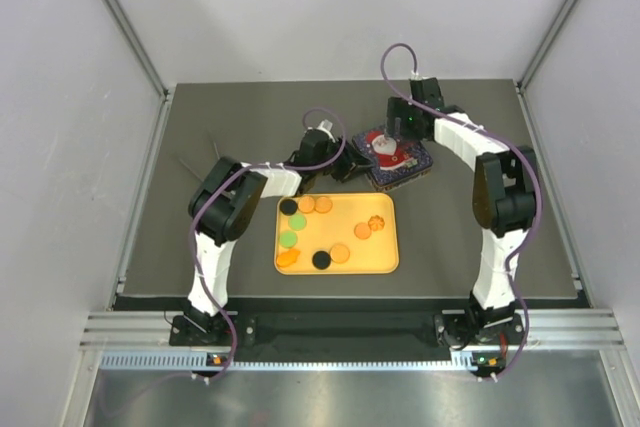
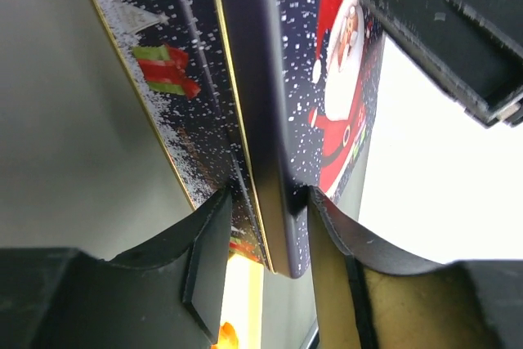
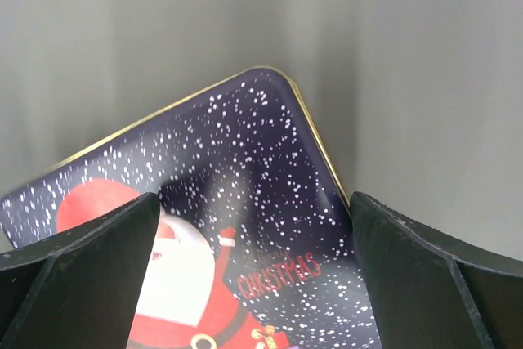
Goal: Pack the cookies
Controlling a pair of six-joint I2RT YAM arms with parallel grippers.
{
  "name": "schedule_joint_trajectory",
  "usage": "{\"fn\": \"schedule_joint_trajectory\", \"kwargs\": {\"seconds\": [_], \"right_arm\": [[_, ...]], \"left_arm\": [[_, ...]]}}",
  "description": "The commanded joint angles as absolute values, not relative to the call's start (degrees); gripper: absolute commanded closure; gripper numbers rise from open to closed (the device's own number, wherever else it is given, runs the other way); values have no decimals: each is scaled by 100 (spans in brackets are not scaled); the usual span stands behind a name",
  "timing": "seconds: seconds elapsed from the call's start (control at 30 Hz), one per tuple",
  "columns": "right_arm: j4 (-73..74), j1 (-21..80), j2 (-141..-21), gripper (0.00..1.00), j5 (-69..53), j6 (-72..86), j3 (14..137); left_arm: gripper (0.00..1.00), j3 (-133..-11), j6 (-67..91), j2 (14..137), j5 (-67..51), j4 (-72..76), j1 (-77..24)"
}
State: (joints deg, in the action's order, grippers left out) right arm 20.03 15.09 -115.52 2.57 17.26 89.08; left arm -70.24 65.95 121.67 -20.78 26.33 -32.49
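What worries me is the dark blue Christmas tin with the Santa picture (image 1: 405,159). The left claw (image 2: 268,226) has only a thin bite on the tin's left edge. If it lifts or pulls from there, I'd guess the metal could slip out. The whole tin could also skid over the grey mat (image 1: 500,237) instead of opening. I can't tell whether the lid has parted from the base.

That claw is roughly half closed, one finger on each side of the edge and seemingly touching it. The left arm reaches forward with its elbow bent, its wrist meeting the tin side-on. The right claw (image 3: 253,202) hangs directly over the tin, spread wide and holding nothing, its arm arched high.

The cookies (image 1: 340,252), small orange, green and black discs, lie on the yellow plastic tray (image 1: 385,267) just on the near side of the tin.
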Motion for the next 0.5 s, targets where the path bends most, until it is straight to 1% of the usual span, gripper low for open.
{"fn": "schedule_joint_trajectory", "kwargs": {"seconds": [0.0, 0.17, 0.3, 0.43, 0.47], "right_arm": [[2610, 1731, -11803, 0, 290, 1415, 9368], [2672, 1688, -11734, 1, 728, 1406, 9668], [2654, 1661, -11471, 2, 809, 1432, 9817], [2637, 1661, -11207, 5, 598, 1468, 9844], [2628, 1661, -11154, 7, 476, 1476, 9826]], "left_arm": [[74, -6838, 6487, 11892, -1986, 2189, -3586], [72, -7119, 5969, 11690, -1881, 1698, -3568], [72, -7268, 5836, 11637, -1907, 1573, -3560], [67, -7418, 5687, 11593, -1951, 1538, -3542], [64, -7427, 5643, 11575, -1960, 1547, -3516]]}}
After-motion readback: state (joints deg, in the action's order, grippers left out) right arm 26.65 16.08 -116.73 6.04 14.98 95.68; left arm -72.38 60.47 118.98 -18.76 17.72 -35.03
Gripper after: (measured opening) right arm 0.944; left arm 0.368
